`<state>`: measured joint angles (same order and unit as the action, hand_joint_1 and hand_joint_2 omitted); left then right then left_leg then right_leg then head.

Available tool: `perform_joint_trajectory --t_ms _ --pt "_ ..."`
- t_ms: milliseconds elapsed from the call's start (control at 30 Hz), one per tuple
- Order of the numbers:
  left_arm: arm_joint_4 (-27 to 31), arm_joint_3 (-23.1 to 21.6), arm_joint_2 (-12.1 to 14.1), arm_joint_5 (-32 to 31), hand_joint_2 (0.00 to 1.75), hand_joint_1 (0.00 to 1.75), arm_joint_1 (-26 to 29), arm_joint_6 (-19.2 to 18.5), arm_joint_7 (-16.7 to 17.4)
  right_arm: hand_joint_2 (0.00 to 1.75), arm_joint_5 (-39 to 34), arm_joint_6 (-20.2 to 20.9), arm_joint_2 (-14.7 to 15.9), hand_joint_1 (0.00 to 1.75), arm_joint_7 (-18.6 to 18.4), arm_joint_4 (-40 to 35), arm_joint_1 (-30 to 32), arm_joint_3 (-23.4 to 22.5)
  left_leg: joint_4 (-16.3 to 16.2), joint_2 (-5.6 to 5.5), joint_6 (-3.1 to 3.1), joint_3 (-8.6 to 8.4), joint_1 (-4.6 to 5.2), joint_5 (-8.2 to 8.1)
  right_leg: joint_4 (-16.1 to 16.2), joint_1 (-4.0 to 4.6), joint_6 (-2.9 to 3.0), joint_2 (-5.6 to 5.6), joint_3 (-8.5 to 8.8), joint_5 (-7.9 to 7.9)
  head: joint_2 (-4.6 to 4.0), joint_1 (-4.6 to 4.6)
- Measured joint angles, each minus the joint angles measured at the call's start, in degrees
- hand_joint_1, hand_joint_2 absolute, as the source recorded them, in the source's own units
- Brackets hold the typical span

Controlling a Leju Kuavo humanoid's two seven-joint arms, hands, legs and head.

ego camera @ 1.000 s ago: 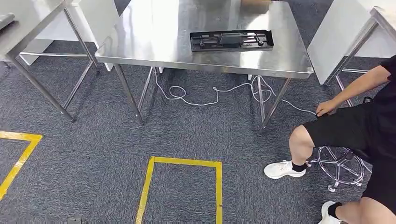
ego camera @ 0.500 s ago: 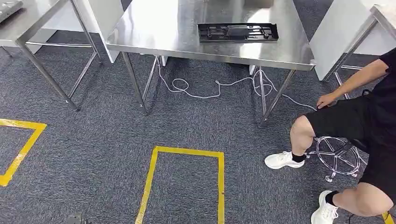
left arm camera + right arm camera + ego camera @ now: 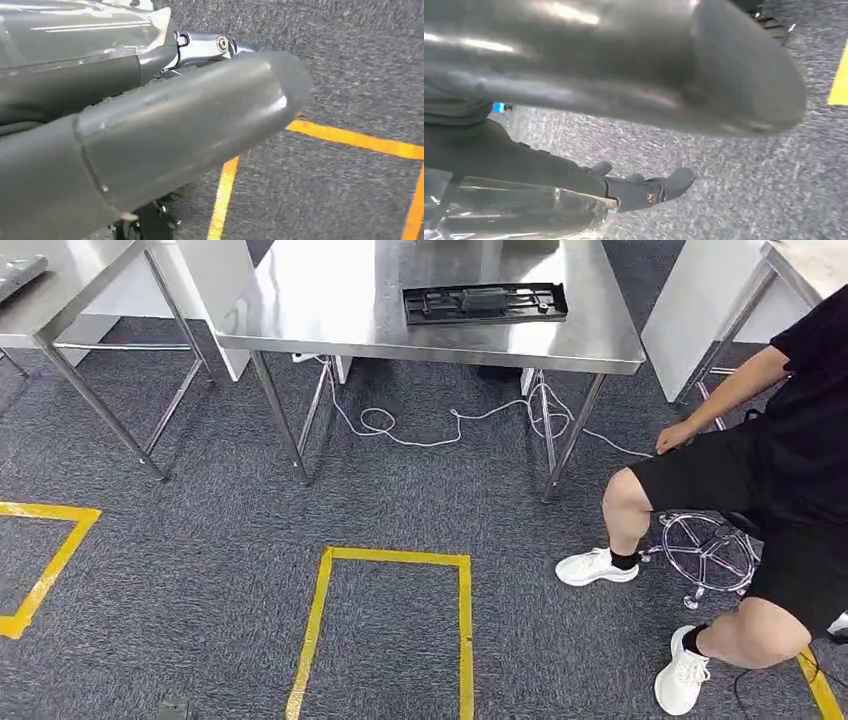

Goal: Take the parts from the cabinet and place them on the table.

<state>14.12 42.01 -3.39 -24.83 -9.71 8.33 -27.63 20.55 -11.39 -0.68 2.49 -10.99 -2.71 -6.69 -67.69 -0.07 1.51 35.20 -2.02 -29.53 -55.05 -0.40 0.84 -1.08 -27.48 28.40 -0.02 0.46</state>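
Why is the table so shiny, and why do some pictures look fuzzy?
Head view: ceiling light glares off the steel table, yet the black part stays sharp. Left wrist view: the left hand looms close and soft. Right wrist view: the right hand and carpet look smeared.

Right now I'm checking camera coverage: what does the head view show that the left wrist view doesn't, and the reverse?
Head view alone: the steel table with a black plastic part lying on it, a white cable on the floor beneath, and a seated person on a stool. Left wrist view alone: the left hand, close up, its thick grey thumb over the floor. Both share the grey carpet with yellow tape lines.
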Motion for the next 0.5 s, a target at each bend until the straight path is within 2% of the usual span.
perform_joint_trajectory --t_ms 33,67,100,133,200,233,267,300,333,367,400,433,467,500 --pt "0.02 -0.22 0.0 -0.11 0.0 0.0 -0.02 0.04 0.0 0.0 0.0 -0.07 0.0 0.0 -0.15 0.0 -0.07 0.0 5.13 -0.86 -0.03 -3.41 -0.25 1.39 -0.33 -0.13 -0.18 -0.51 -0.31 -0.09 0.0 -0.04" --pt "0.0 -0.26 0.0 -0.28 0.0 0.0 -0.03 0.09 0.02 0.0 0.0 -0.13 0.0 0.0 -0.26 0.0 -0.12 0.0 8.57 -3.25 -0.15 -5.53 -0.41 1.05 -0.77 -0.12 -0.3 -0.82 -1.05 -0.09 0.0 -0.02" --pt "0.0 -0.28 0.02 -0.35 0.0 0.0 0.1 0.11 0.04 0.0 0.0 -0.22 -0.02 0.0 -0.31 0.0 -0.33 0.0 9.11 -3.94 -0.37 -5.84 -0.29 1.09 -1.28 0.04 -0.8 -1.37 -2.06 -0.21 0.0 0.04" --pt "0.0 -0.31 0.02 -0.39 0.0 0.0 0.33 0.13 0.11 0.0 0.0 -0.28 -0.07 0.0 -0.33 0.0 -0.48 0.0 9.2 -3.23 -0.48 -5.54 0.03 0.96 -1.35 0.03 -1.33 -1.94 -1.79 -0.53 0.0 0.09" --pt "0.02 -0.35 0.0 -0.39 0.0 0.0 0.12 0.15 0.2 0.0 0.0 -0.33 -0.13 0.0 -0.35 0.0 -0.29 0.0 9.94 -1.82 -1.19 -5.35 0.4 0.78 -1.37 -0.1 -2.29 -2.99 -2.95 -1.17 0.0 -0.02" --pt "0.02 -0.39 -0.06 -0.39 0.0 0.0 -0.03 0.15 0.2 0.0 0.04 -0.44 -0.02 0.0 -0.35 0.0 -0.19 0.0 10.63 -1.21 -2.09 -5.33 -0.11 1.36 -1.78 0.3 -2.43 -2.67 -3.7 -0.84 0.0 0.04" --pt "0.02 -0.39 -0.07 -0.39 0.0 0.0 -0.17 0.15 0.2 0.0 0.07 -0.46 -0.11 0.0 -0.35 0.0 -0.08 0.0 10.8 -0.7 -2.44 -5.28 0.1 1.56 -3.27 0.03 -2.41 -1.23 -4.52 0.07 0.0 0.09" --pt "0.02 -0.41 -0.09 -0.39 0.0 0.0 -0.16 0.15 0.2 0.0 0.17 -0.48 -0.15 0.0 -0.39 0.02 -0.09 0.0 10.8 -0.19 -2.88 -5.04 0.15 1.63 -6.66 0.03 -2.13 -0.43 -6.29 1.77 0.0 0.44" --pt "0.02 -0.39 -0.02 -0.39 0.0 0.0 -0.03 0.15 0.24 0.0 0.33 -0.5 -0.13 0.0 -0.37 0.02 -0.18 0.0 10.8 0.62 -3.11 -4.9 0.33 1.73 -11.75 -0.14 -1.93 -0.05 -8.95 3.77 0.0 0.55" --pt "0.02 -0.39 0.0 -0.37 0.0 0.0 0.01 0.15 0.26 0.0 0.39 -0.55 -0.13 0.0 -0.39 0.02 -0.18 0.0 10.79 1.39 -3.24 -4.71 0.43 1.81 -16.52 -0.29 -1.96 0.13 -11.43 5.26 0.0 0.44" --pt "0.02 -0.39 0.0 -0.37 0.0 0.0 0.0 0.15 0.28 0.0 0.44 -0.63 -0.13 0.0 -0.39 0.02 -0.11 0.0 10.78 2.05 -3.32 -4.58 0.49 1.86 -19.61 -0.34 -2.27 0.2 -12.97 5.76 0.0 0.59" --pt "0.02 -0.39 -0.02 -0.37 0.0 0.0 0.01 0.15 0.31 0.0 0.59 -0.7 -0.13 0.0 -0.42 0.04 0.07 0.0 10.78 2.64 -3.34 -4.53 0.5 1.9 -19.74 -0.38 -2.64 0.29 -12.98 5.31 0.0 0.59" --pt "0.02 -0.39 -0.02 -0.37 0.0 0.0 0.0 0.13 0.31 0.0 0.68 -0.77 -0.13 0.0 -0.42 0.04 0.22 0.0 10.78 3.18 -3.32 -4.51 0.48 1.93 -17.49 -0.45 -3.18 0.46 -11.67 4.07 0.0 0.66" --pt "0.02 -0.39 -0.07 -0.39 0.0 0.0 0.0 0.13 0.31 0.0 0.85 -0.81 -0.09 0.0 -0.48 0.04 0.25 0.0 10.78 3.85 -3.24 -4.58 0.46 1.97 -12.67 -0.61 -3.82 0.92 -9.0 2.04 0.0 0.74"
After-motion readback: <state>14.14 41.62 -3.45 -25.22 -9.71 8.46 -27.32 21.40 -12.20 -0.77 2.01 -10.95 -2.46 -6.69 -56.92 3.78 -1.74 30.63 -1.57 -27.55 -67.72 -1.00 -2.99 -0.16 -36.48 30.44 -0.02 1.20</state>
